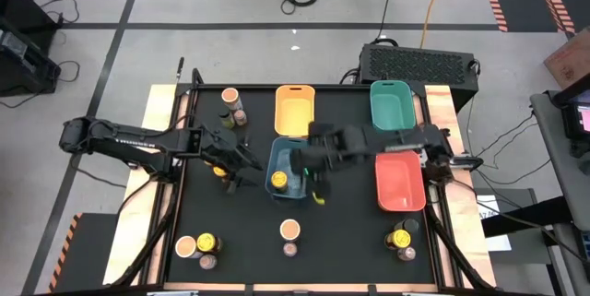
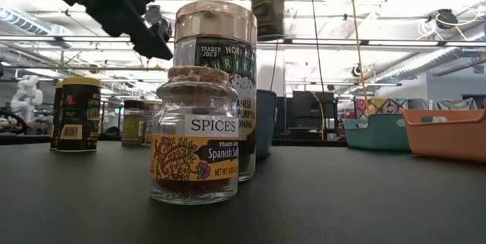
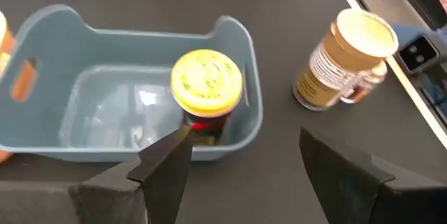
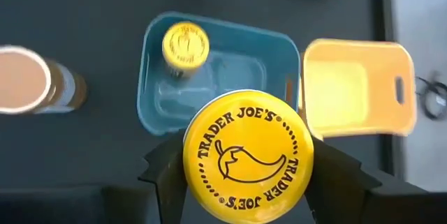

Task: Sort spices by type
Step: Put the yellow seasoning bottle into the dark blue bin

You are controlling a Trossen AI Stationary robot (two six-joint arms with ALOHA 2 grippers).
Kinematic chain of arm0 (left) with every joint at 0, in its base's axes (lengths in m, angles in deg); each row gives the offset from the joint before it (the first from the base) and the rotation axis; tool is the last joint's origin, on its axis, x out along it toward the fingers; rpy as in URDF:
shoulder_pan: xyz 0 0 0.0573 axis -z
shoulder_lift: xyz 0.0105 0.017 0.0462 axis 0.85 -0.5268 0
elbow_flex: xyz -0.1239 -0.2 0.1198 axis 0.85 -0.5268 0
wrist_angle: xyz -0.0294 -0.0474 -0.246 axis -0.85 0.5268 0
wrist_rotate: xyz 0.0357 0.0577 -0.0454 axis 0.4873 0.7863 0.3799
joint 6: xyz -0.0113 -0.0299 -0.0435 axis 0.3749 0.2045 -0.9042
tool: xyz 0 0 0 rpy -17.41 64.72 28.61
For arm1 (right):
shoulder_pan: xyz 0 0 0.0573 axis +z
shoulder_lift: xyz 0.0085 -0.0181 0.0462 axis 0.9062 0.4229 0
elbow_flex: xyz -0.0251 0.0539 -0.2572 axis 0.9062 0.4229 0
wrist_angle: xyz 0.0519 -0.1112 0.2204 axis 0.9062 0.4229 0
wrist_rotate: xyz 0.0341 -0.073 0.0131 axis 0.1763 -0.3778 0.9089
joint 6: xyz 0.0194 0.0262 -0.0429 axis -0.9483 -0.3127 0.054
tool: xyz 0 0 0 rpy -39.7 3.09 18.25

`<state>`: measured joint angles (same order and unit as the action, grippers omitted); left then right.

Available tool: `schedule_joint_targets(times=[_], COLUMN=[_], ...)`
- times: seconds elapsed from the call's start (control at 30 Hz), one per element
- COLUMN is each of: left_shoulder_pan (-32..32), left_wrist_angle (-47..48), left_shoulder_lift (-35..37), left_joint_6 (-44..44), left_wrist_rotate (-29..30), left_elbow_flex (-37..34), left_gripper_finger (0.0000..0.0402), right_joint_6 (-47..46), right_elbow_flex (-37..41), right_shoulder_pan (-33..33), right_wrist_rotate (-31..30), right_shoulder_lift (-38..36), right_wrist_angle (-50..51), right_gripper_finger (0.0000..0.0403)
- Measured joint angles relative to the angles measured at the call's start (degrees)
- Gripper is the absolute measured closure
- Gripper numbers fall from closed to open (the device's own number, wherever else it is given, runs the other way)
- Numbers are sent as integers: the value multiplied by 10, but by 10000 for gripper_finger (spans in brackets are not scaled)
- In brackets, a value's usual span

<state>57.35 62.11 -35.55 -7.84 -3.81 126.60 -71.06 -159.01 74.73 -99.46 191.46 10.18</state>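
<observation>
The right gripper (image 4: 248, 175) is closed on a yellow-lid jar (image 4: 248, 155) and holds it up just to the right of the blue tray (image 1: 286, 160), at the centre of the high view. One yellow-lid jar (image 3: 206, 84) already stands inside this tray, in a corner. If the held jar is released too high or off centre, I think it can hit that jar or the tray wall and fall over. The left gripper (image 3: 244, 161) hovers just beside the tray, half open and empty; the two arms are near each other and can collide.

The table (image 1: 350, 231) is flat and black, with other jars (image 1: 205, 245) near its edges and yellow (image 1: 295, 110), green (image 1: 391, 104) and red (image 1: 400, 181) trays. Behind it is a large workshop with ceiling lights.
</observation>
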Motion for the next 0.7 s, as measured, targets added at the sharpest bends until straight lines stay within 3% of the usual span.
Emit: schedule_joint_targets(times=[0.33, 0.7], left_shoulder_pan=[54, 106], left_wrist_angle=[-2, -2], left_shoulder_lift=[0, 0], left_joint_6=[-46, -76], left_wrist_rotate=[6, 100], left_elbow_flex=[-9, -9], left_gripper_finger=[135, 135], right_joint_6=[133, 196], right_elbow_flex=[76, 229], right_shoulder_pan=[-119, -168], right_wrist_rotate=[105, 235], right_shoulder_lift=[1, 0], right_wrist_angle=[-117, -317], right_gripper_finger=[186, 186])
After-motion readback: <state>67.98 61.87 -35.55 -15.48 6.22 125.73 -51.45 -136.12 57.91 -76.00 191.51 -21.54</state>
